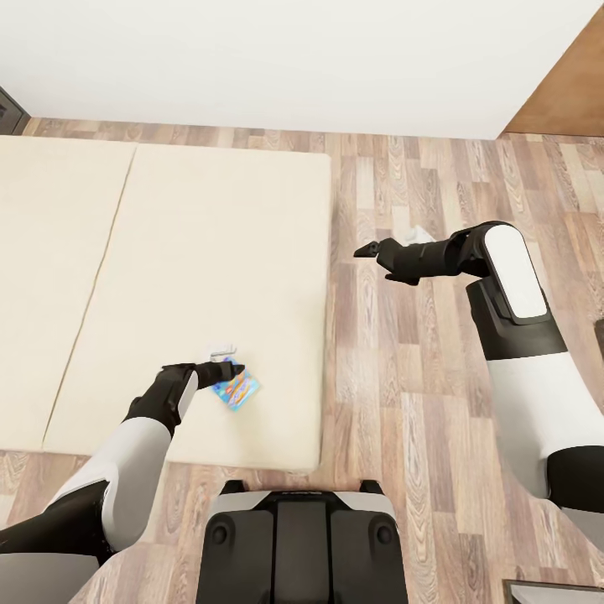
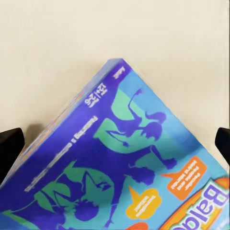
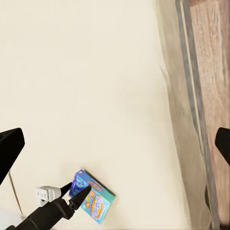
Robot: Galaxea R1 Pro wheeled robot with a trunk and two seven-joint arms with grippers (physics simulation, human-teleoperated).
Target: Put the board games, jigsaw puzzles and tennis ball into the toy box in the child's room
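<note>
While I look down from the head camera, the bed (image 1: pixel 193 277) takes up the biggest share of the scene, its beige cover running from my 9 o'clock up to 12 o'clock, with wood floor (image 1: pixel 403 352) on the far side of it at 2 o'clock. I count one bed, one board game and two grippers.

My left gripper (image 1: pixel 237 369) sits low at 11 o'clock, near the bed's close edge, its jaws straddling one corner of the small blue board game (image 1: pixel 236 390), which lies on the cover; from the left wrist camera I cannot tell whether the fingers actually pinch the box (image 2: pixel 124 163).

My right gripper (image 1: pixel 366 249) hangs over the floor at 1 o'clock, jaws spread apart, nothing between them.
</note>
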